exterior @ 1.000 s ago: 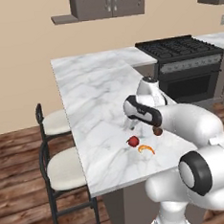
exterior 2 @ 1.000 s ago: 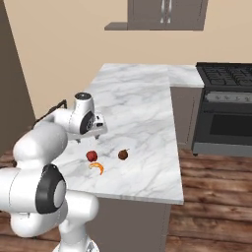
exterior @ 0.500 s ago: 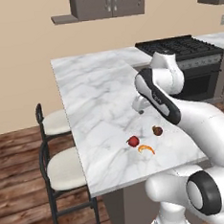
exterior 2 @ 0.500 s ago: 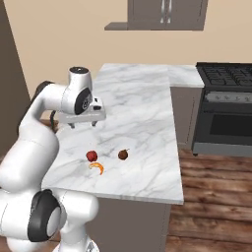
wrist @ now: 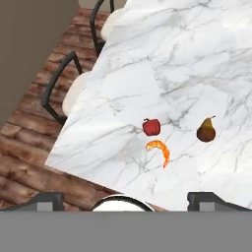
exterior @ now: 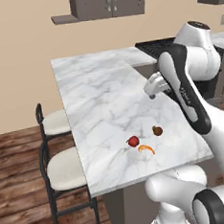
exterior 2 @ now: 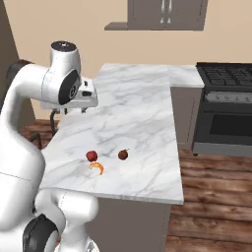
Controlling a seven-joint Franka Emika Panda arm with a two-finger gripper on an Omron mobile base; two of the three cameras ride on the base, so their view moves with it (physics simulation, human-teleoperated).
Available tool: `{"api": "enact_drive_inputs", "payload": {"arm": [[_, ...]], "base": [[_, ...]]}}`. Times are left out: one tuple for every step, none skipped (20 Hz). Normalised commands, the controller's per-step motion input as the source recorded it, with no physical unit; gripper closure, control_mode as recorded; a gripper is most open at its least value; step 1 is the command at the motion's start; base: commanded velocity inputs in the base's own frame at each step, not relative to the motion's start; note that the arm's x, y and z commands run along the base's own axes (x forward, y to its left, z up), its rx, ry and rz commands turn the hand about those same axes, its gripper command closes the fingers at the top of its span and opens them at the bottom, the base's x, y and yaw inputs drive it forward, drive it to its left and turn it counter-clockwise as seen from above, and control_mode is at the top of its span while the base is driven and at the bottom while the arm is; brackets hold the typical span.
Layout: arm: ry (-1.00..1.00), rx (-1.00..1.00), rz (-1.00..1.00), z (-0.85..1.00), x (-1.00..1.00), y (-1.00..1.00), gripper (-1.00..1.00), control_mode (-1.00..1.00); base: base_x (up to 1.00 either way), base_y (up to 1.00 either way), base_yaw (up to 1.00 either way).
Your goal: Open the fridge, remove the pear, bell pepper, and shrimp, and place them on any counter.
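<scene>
Hand view: pear (wrist: 206, 130), bell pepper (wrist: 151, 127) and shrimp (wrist: 159, 149) lie grouped near the marble bench (wrist: 197, 59) edge, pepper just beside shrimp. Tool (exterior 2: 74, 109): released, empty, raised above the slab. Task looks complete; retreat upward, clear of the items.

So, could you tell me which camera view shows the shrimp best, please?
The hand view: the shrimp appears largest there, its orange curve distinct on the counter. Both base views show it as just a small orange crescent beside the bell pepper.
</scene>
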Motion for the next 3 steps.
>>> {"api": "enact_drive_inputs", "payload": {"arm": [[-0.43,0.00,-0.09,0.57,-0.71,0.25,-1.00,-1.00],[-0.48,0.00,-0.10,0.43,-0.71,0.24,-1.00,-1.00],[-0.52,0.00,-0.10,0.29,-0.71,0.23,-1.00,-1.00]], "base": [[0.00,0.00,0.00],[0.00,0.00,0.00],[0.00,0.00,0.00]]}}
